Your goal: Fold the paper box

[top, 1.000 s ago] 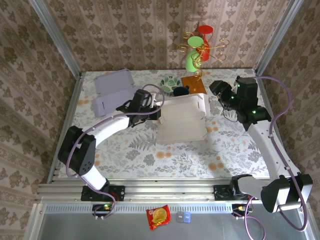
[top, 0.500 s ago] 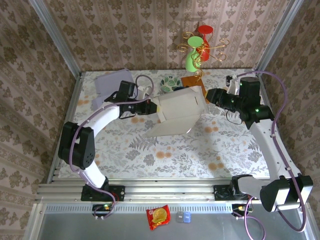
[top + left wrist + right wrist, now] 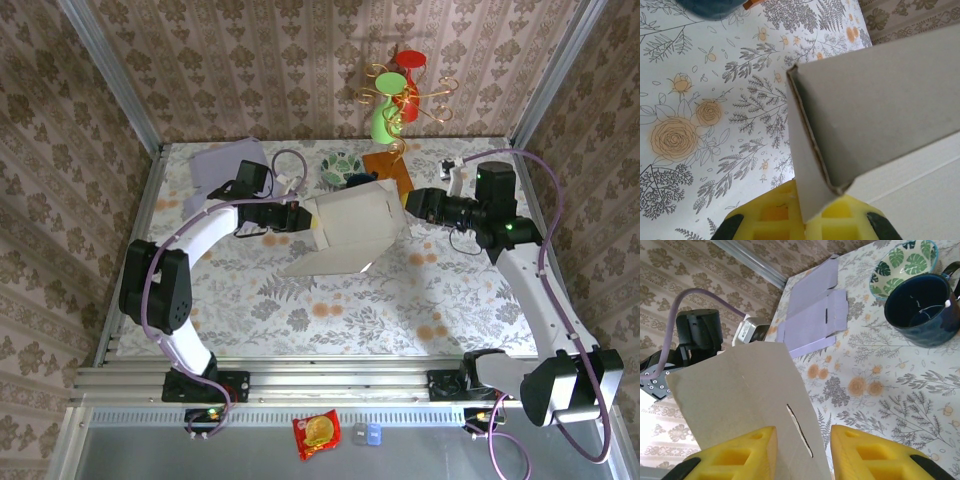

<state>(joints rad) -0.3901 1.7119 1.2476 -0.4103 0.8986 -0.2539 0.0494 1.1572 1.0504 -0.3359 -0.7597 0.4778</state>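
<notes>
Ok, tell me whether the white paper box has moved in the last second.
Yes. The white paper box has tipped and shifted left, toward the flat purple cardboard.

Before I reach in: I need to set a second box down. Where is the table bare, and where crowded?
Bare: the near half of the table, from the box to the near edge. Crowded: the far edge, with purple flats, bowl, mug and cup stand; mid-table, the left gripper and right gripper flank the box.
</notes>
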